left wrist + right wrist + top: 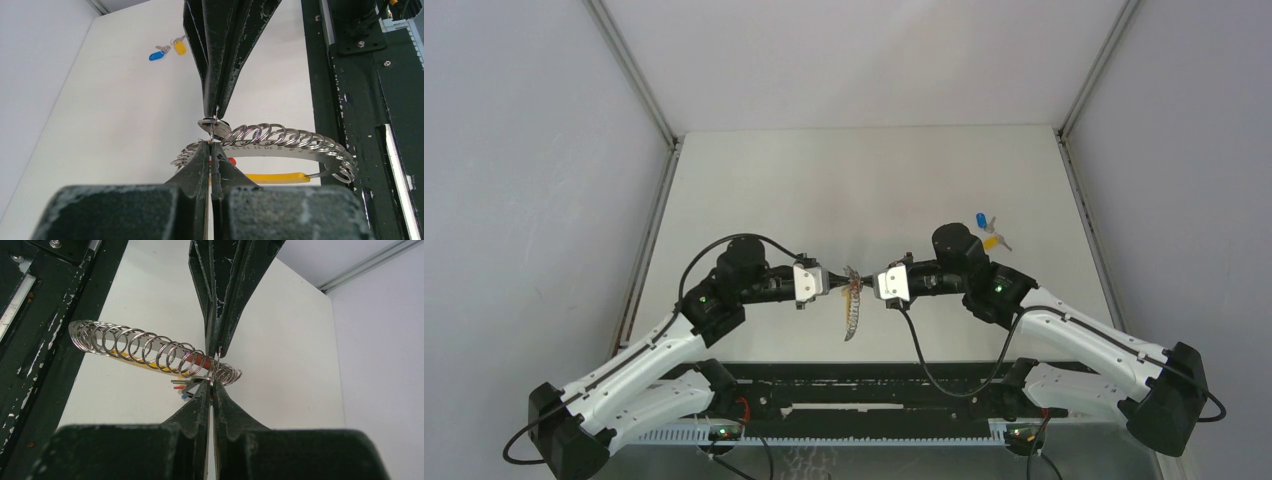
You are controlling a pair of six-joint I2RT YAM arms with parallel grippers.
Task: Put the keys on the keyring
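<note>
Steel coils of the keyring [852, 308] hang mid-scene between both claws, with the left gripper [832, 282] and right gripper [869, 284] each clamped on a loop. The keys [991, 240] lie unthreaded at far right. Risk: opposed pull distorts the loop, or a pinch slips and the bundle drops.

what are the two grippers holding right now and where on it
Both the left gripper and the right gripper are shut on the keyring, pinching it tip to tip at its top end. The rest of its rings hang free below.
</note>
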